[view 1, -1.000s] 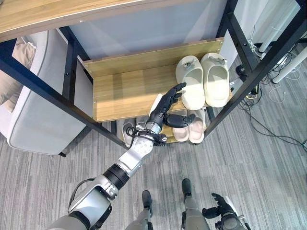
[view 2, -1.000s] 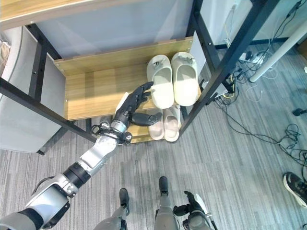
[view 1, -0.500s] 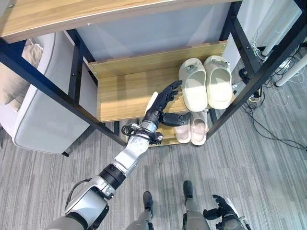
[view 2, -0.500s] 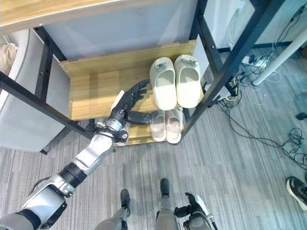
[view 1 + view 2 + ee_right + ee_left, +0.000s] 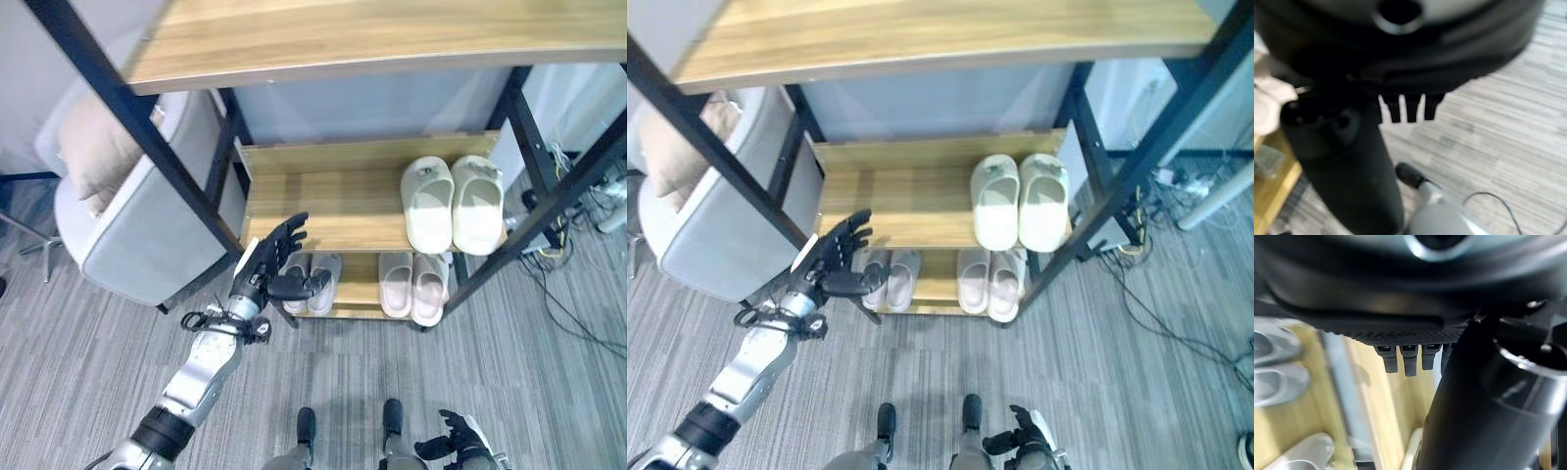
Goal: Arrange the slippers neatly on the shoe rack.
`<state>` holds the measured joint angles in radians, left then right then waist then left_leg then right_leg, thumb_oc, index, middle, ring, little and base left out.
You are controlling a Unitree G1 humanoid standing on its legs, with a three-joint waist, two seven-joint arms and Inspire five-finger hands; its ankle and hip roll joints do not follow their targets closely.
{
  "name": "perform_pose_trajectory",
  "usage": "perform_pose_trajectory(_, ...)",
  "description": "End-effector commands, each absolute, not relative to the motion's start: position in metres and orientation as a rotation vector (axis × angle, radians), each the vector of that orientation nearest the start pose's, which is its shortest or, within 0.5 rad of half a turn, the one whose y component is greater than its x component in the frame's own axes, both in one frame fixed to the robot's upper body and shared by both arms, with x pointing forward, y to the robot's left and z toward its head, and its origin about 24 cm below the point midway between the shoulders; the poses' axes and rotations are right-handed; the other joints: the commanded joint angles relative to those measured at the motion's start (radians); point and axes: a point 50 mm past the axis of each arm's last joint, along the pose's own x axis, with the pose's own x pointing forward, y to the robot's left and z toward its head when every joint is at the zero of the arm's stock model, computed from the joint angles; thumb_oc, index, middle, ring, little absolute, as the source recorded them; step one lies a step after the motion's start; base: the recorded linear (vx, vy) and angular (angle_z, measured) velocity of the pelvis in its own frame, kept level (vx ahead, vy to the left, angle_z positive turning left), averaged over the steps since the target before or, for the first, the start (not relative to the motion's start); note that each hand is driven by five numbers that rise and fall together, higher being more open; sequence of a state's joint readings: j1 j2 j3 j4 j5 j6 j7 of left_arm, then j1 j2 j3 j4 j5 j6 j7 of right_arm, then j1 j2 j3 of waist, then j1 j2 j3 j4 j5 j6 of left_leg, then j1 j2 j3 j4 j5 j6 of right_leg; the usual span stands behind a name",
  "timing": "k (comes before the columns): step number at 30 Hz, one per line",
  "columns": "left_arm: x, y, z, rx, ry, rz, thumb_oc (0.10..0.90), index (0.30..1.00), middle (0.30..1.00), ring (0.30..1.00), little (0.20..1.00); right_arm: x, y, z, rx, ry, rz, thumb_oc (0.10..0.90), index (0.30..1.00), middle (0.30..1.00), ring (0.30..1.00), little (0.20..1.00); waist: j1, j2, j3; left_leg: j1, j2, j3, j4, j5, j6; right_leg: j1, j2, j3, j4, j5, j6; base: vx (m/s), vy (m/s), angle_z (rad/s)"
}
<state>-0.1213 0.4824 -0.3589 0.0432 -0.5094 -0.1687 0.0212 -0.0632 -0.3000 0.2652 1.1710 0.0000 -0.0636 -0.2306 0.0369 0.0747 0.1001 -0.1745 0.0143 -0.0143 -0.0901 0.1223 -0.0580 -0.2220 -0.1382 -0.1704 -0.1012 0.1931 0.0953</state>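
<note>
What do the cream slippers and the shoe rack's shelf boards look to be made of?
Cream slippers: probably moulded foam or soft rubber; thick, one-piece, matte, with rounded edges and no seams showing.
Shelf boards: wood or wood-look laminate, judging by the light grain lines and smooth, faintly glossy face. They sit in a black frame, likely painted metal.

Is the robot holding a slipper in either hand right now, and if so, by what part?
No, nothing is held. The left hand is open in front of the shoe rack, fingers spread and apart from the slippers. The right hand hangs low over the floor, open too.
</note>
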Motion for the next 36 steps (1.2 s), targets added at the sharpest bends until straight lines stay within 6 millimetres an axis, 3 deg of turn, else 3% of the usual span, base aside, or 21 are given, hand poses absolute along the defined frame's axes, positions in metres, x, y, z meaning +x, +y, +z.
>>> perform_pose_trajectory(1, 0.268, 0.157, 0.087, -0.227, -0.189, -0.33, 0.8, 0.9, 0.9, 0.9, 0.9, 0.125, -0.251, -0.143, -0.55, 1.026, -0.121, 0.8, 0.9, 0.9, 0.9, 0.9, 0.034, -0.015, -0.08, -0.067, -0.022, -0.005, 0.003, -0.027, 0.002, 0.034, 0.01, -0.04, 0.014, -0.123, 0.038, 0.03, -0.077, 0.08)
perform_pose_trajectory(3, 0.253, 0.165, 0.059, -0.189, -0.073, -0.326, 0.8, 0.9, 0.9, 0.9, 0.9, 0.124, -0.245, -0.146, -0.548, 1.035, -0.095, 0.8, 0.9, 0.9, 0.9, 0.9, 0.052, -0.025, -0.09, -0.034, -0.013, -0.016, 0.003, -0.029, -0.001, 0.079, 0.021, -0.058, 0.014, -0.139, 0.033, 0.01, -0.084, 0.17)
perform_pose_trajectory(6, 0.249, 0.167, 0.046, -0.169, -0.019, -0.319, 0.8, 0.9, 0.9, 0.9, 0.9, 0.122, -0.243, -0.147, -0.554, 1.039, -0.082, 0.8, 0.9, 0.9, 0.9, 0.9, 0.054, -0.025, -0.097, -0.022, -0.01, -0.018, 0.003, -0.031, -0.003, 0.094, 0.023, -0.065, 0.014, -0.145, 0.032, 0.01, -0.042, 0.13)
perform_pose_trajectory(9, 0.221, 0.193, -0.029, -0.193, 0.281, -0.097, 0.8, 0.9, 0.9, 0.9, 0.9, 0.123, -0.24, -0.147, -0.543, 1.027, -0.075, 0.8, 0.9, 0.9, 0.9, 0.9, 0.07, -0.033, -0.118, 0.008, -0.004, -0.047, 0.003, -0.027, -0.013, 0.144, 0.034, -0.097, 0.014, -0.168, 0.021, 0.0, -0.077, 0.12)
perform_pose_trajectory(10, 0.215, 0.197, -0.044, -0.169, 0.344, -0.063, 0.8, 0.9, 0.9, 0.9, 0.9, 0.126, -0.239, -0.146, -0.531, 1.018, -0.083, 0.8, 0.9, 0.9, 0.9, 0.9, 0.072, -0.034, -0.12, 0.015, -0.003, -0.054, 0.003, -0.026, -0.014, 0.155, 0.036, -0.104, 0.014, -0.172, 0.019, 0.01, -0.061, 0.12)
perform_pose_trajectory(11, 0.215, 0.196, -0.044, -0.169, 0.343, -0.063, 0.8, 0.9, 0.9, 0.9, 0.9, 0.126, -0.24, -0.146, -0.531, 1.017, -0.084, 0.8, 0.9, 0.9, 0.9, 0.9, 0.071, -0.034, -0.118, 0.016, -0.003, -0.055, 0.003, -0.026, -0.014, 0.156, 0.036, -0.105, 0.014, -0.172, 0.019, 0.0, -0.038, 0.21)
perform_pose_trajectory(13, 0.196, 0.203, -0.079, -0.117, 0.503, 0.023, 0.8, 0.9, 0.9, 0.9, 0.9, 0.13, -0.242, -0.144, -0.528, 0.998, -0.096, 0.8, 0.9, 0.9, 0.9, 0.9, 0.075, -0.037, -0.124, 0.031, 0.0, -0.064, 0.003, -0.025, -0.016, 0.177, 0.038, -0.117, 0.014, -0.18, 0.016, 0.01, -0.055, 0.21)
perform_pose_trajectory(14, 0.17, 0.208, -0.115, -0.114, 0.695, 0.145, 0.8, 0.9, 0.9, 0.9, 0.9, 0.131, -0.24, -0.144, -0.537, 0.989, -0.087, 0.8, 0.9, 0.9, 0.9, 0.9, 0.077, -0.041, -0.127, 0.043, 0.001, -0.075, 0.003, -0.024, -0.018, 0.193, 0.042, -0.127, 0.014, -0.189, 0.012, 0.01, -0.06, 0.1)
perform_pose_trajectory(15, 0.17, 0.208, -0.115, -0.114, 0.694, 0.145, 0.8, 0.9, 0.9, 0.9, 0.9, 0.131, -0.24, -0.144, -0.537, 0.989, -0.087, 0.8, 0.9, 0.9, 0.9, 0.9, 0.076, -0.041, -0.126, 0.043, 0.001, -0.076, 0.003, -0.024, -0.018, 0.194, 0.042, -0.128, 0.014, -0.189, 0.012, 0.01, -0.055, 0.08)
perform_pose_trajectory(16, 0.158, 0.21, -0.127, -0.102, 0.776, 0.191, 0.8, 0.9, 0.9, 0.9, 0.9, 0.128, -0.241, -0.145, -0.532, 0.999, -0.091, 0.8, 0.9, 0.9, 0.9, 0.9, 0.075, -0.043, -0.129, 0.049, 0.001, -0.08, 0.003, -0.025, -0.019, 0.2, 0.043, -0.132, 0.014, -0.192, 0.01, 0.01, -0.033, 0.11)
perform_pose_trajectory(18, 0.13, 0.214, -0.147, -0.048, 0.936, 0.238, 0.8, 0.9, 0.9, 0.9, 0.9, 0.118, -0.24, -0.148, -0.53, 1.031, -0.087, 0.8, 0.9, 0.9, 0.9, 0.9, 0.072, -0.048, -0.133, 0.06, 0.001, -0.085, 0.003, -0.028, -0.021, 0.212, 0.046, -0.138, 0.014, -0.198, 0.008, 0.03, -0.05, 0.23)
perform_pose_trajectory(19, 0.107, 0.215, -0.159, 0.032, 1.068, 0.222, 0.8, 0.9, 0.9, 0.9, 0.9, 0.105, -0.238, -0.154, -0.519, 1.088, -0.08, 0.8, 0.9, 0.9, 0.9, 0.9, 0.07, -0.053, -0.137, 0.067, 0.004, -0.088, 0.003, -0.033, -0.02, 0.216, 0.048, -0.138, 0.014, -0.203, 0.006, 0.03, -0.033, 0.15)
perform_pose_trajectory(25, 0.049, 0.227, -0.171, 0.224, 1.321, 0.208, 0.8, 0.9, 0.9, 0.9, 0.9, 0.067, -0.227, -0.167, -0.376, 1.235, -0.127, 0.8, 0.9, 0.9, 0.9, 0.9, 0.07, -0.067, -0.155, 0.091, 0.008, -0.073, 0.003, -0.045, -0.017, 0.225, 0.053, -0.122, 0.014, -0.203, 0.005, 0.02, -0.024, 0.04)
perform_pose_trajectory(27, 0.045, 0.227, -0.171, 0.248, 1.329, 0.186, 0.8, 0.9, 0.9, 0.9, 0.9, 0.062, -0.227, -0.168, -0.358, 1.251, -0.136, 0.8, 0.9, 0.9, 0.9, 0.9, 0.068, -0.068, -0.157, 0.094, 0.008, -0.072, 0.003, -0.048, -0.016, 0.226, 0.054, -0.119, 0.014, -0.204, 0.005, 0.01, -0.017, -0.08)
perform_pose_trajectory(29, 0.05, 0.222, -0.171, 0.272, 1.292, 0.14, 0.8, 0.9, 0.9, 0.9, 0.9, 0.045, -0.222, -0.171, -0.341, 1.3, -0.123, 0.8, 0.9, 0.9, 0.9, 0.9, 0.066, -0.068, -0.157, 0.098, 0.011, -0.072, 0.003, -0.05, -0.016, 0.227, 0.055, -0.118, 0.014, -0.205, 0.005, -0.01, -0.021, -0.1)
perform_pose_trajectory(32, 0.065, 0.215, -0.17, 0.272, 1.228, 0.112, 0.8, 0.9, 0.9, 0.9, 0.9, 0.038, -0.211, -0.174, -0.29, 1.318, -0.108, 0.8, 0.9, 0.9, 0.9, 0.9, 0.057, -0.067, -0.149, 0.098, 0.01, -0.077, 0.003, -0.05, -0.016, 0.229, 0.057, -0.121, 0.014, -0.204, 0.003, 0.0, -0.006, -0.03)
perform_pose_trajectory(36, 0.079, 0.212, -0.167, 0.305, 1.183, 0.087, 0.8, 0.9, 0.9, 0.9, 0.9, 0.045, -0.207, -0.174, -0.244, 1.293, -0.112, 0.8, 0.9, 0.9, 0.9, 0.9, 0.044, -0.061, -0.14, 0.1, 0.01, -0.075, 0.003, -0.049, -0.015, 0.229, 0.058, -0.117, 0.014, -0.203, 0.003, -0.01, -0.004, 0.01)
